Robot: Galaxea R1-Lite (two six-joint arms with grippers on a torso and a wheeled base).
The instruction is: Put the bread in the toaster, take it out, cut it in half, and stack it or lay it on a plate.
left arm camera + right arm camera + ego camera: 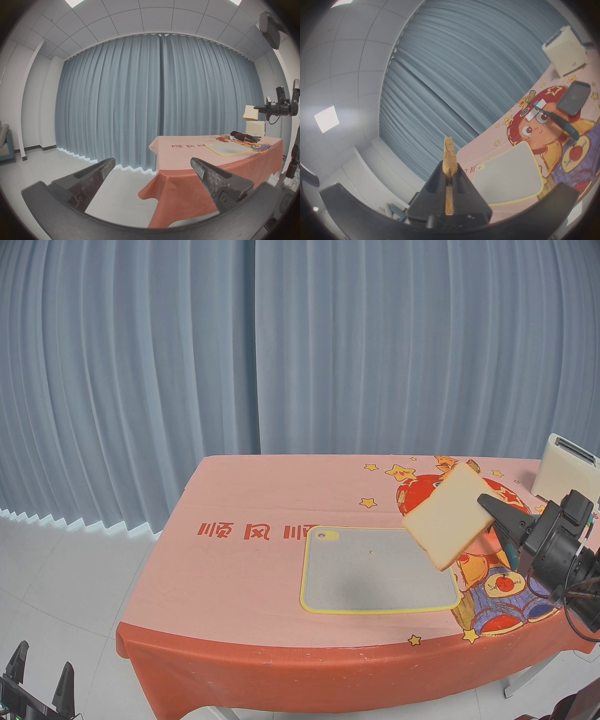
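Above the right edge of the board (378,571), the bread (447,515) hangs tilted in the air, one edge pinched in the right end effector (486,502), which is clenched on it. The toaster (565,471) stands at the far right of the bench (237,577). A knife (556,120) and a dark plate (574,97) lie between toaster and board. The left end effector (152,162) hangs released and empty, well apart from the bench, off to its left.

The toaster (567,472) is cut off by the head view's right edge. The held corner of the bread (447,515) is hidden inside the right gripper (485,502), and the left gripper (40,671) is cropped at the near-left edge.
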